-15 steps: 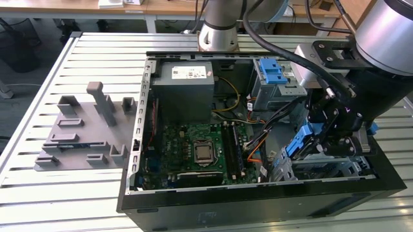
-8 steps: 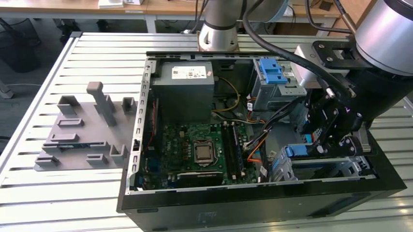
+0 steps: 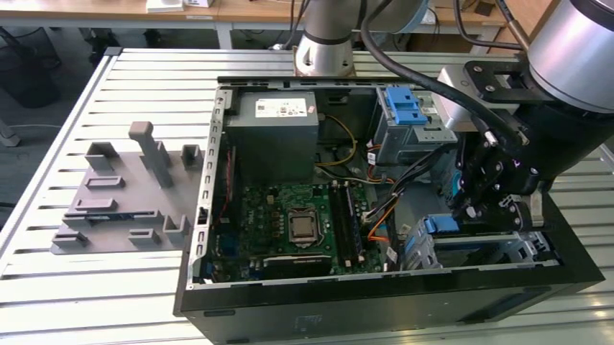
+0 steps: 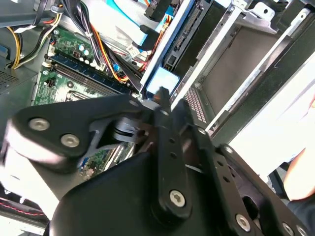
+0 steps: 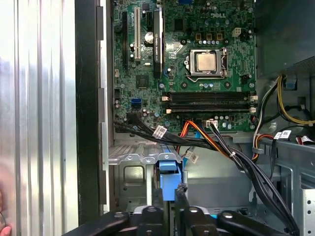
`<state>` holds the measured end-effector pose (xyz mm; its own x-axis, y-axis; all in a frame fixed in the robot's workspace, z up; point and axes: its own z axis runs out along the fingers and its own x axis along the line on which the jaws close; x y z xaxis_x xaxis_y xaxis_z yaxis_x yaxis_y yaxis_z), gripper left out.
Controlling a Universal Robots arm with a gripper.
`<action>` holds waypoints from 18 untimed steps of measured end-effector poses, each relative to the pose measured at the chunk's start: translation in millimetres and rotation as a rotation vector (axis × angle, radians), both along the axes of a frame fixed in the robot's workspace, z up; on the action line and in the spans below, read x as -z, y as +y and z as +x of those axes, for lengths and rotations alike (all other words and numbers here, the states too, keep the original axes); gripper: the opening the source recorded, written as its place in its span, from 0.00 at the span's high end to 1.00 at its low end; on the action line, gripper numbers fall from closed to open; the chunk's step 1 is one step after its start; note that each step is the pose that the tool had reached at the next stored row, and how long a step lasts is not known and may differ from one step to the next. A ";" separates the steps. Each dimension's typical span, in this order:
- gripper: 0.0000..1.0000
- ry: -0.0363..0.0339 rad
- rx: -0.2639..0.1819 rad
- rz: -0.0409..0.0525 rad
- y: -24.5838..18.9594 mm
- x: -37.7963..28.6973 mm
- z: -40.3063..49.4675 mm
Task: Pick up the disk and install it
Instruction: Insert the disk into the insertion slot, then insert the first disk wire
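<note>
The disk (image 3: 443, 225) stands on edge in the metal drive cage (image 3: 523, 248) at the corner of the open computer case on the exterior view's right; its blue plastic rail end shows. My gripper (image 3: 472, 214) hangs right over it. In the first wrist view the two black fingers close in on the disk's blue end (image 5: 168, 178), with the gripper (image 5: 168, 195) not yet shut on it. In the second wrist view the disk (image 4: 165, 76) runs edge-on along the cage wall, with the gripper (image 4: 171, 102) at its end.
The case holds a green motherboard (image 3: 298, 223), a grey power-supply box (image 3: 278, 122), a bright blue latch (image 3: 405, 108) and cable bundles (image 5: 221, 142) crossing near the cage. A grey parts fixture (image 3: 125, 194) lies on the slatted table. A person's hand (image 4: 301, 172) shows beside the case.
</note>
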<state>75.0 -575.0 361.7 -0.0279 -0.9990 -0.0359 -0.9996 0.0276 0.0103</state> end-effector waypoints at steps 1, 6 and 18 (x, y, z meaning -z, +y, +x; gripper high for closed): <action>0.82 0.0000 0.000 0.0000 0.0 0.0 0.0; 0.89 0.0000 0.000 0.0000 0.0 0.1 0.0; 0.89 0.0000 0.000 -0.0001 0.0 0.8 0.0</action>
<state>75.0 -575.0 360.9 -0.0280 -0.9990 -0.0359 -0.9996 0.0276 0.0103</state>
